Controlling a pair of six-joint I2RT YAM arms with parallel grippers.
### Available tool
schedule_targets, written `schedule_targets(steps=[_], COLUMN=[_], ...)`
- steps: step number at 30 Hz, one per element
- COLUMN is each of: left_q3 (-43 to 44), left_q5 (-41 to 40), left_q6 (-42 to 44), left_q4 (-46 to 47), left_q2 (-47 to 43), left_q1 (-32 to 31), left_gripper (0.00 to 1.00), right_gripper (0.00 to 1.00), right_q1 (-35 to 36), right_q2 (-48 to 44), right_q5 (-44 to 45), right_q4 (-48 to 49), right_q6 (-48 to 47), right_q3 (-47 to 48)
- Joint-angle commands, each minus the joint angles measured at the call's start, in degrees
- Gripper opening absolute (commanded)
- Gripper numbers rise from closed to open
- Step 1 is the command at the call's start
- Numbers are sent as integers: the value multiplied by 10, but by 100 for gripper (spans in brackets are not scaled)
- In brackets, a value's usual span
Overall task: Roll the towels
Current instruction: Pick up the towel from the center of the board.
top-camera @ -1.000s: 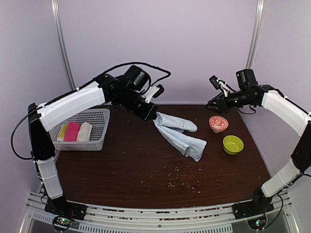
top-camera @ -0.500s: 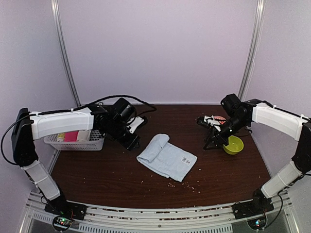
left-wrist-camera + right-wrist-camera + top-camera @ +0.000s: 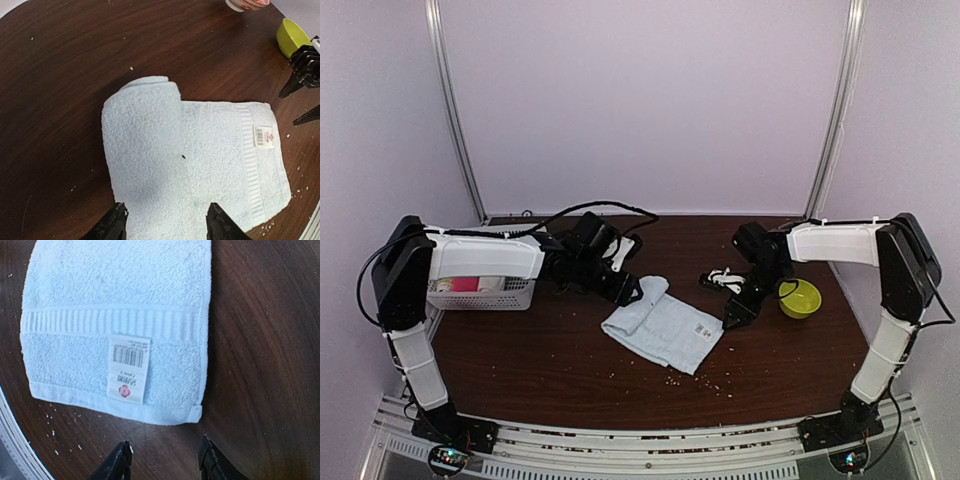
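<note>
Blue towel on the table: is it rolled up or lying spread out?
Mostly spread, not rolled. The blue towel lies flat on the table; only the end opposite its label is folded over itself.

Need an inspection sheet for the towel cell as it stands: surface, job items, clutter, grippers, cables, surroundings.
Surface: dark wood table, crumbs scattered near the front.
Job's things: pale blue towel lying flat, one end folded over, label up; not rolled.
Clutter: mesh basket holding rolled cloths, green bowl, patterned bowl.
Grippers: left gripper open over the towel; right gripper open beside the labelled corner.
Cables: black cable looping above the left arm.
Surroundings: lilac walls, two upright poles.
</note>
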Motion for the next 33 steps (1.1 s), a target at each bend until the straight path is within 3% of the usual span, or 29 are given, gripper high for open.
schedule_targets(steps=[1, 9, 16, 20, 22, 26, 33], left_q3=[24, 52, 97, 116, 118, 130, 176], left_q5=[-7, 23, 74, 84, 78, 53, -56], left_q6=[-59, -63, -43, -36, -35, -18, 39], left_q4=[59, 81, 68, 64, 65, 42, -17], left_q2=[24, 87, 143, 155, 155, 131, -27], left_q1=[19, 47, 47, 48, 49, 54, 75], left_gripper=[53, 47, 32, 14, 0, 0, 0], right_gripper=[47, 44, 14, 10, 10, 10, 3], right_q1=[7, 16, 18, 12, 6, -5, -44], right_q2=[38, 85, 71, 56, 56, 70, 92], right_q5=[17, 18, 63, 100, 112, 137, 99], right_q4=[11, 17, 25, 15, 4, -26, -91], right_q6=[35, 35, 43, 45, 42, 31, 25], right_q3=[33, 36, 43, 84, 115, 198, 489])
